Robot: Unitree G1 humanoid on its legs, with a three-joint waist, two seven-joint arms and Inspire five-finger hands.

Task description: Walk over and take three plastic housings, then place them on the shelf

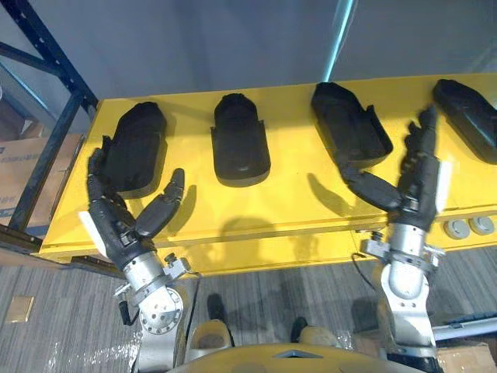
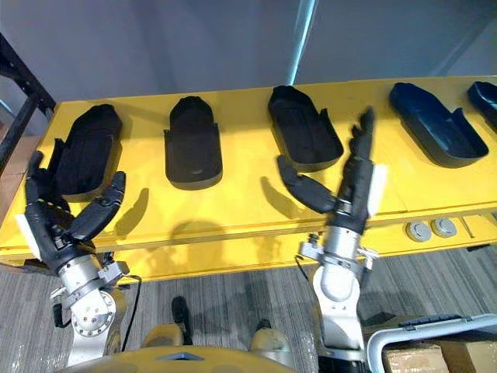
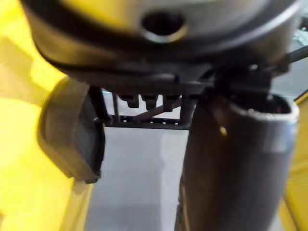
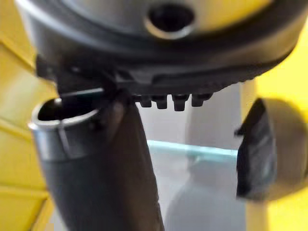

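Left hand (image 1: 116,221) is hovering open, fingers spread, high above and short of the leftmost housing (image 1: 136,148). Right hand (image 1: 415,183) is holding straight fingers beside the third housing (image 1: 349,124). The housings are lying on the yellow surface (image 1: 295,210), with the rightmost housing (image 2: 485,97) being cut off.

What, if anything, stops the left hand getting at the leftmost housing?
Likely nothing, so yes: the open left hand is high above and short of the leftmost housing on the yellow table, with nothing between them.

Dark plastic housings (image 1: 240,140) lying side by side along yellow bench (image 1: 291,151).
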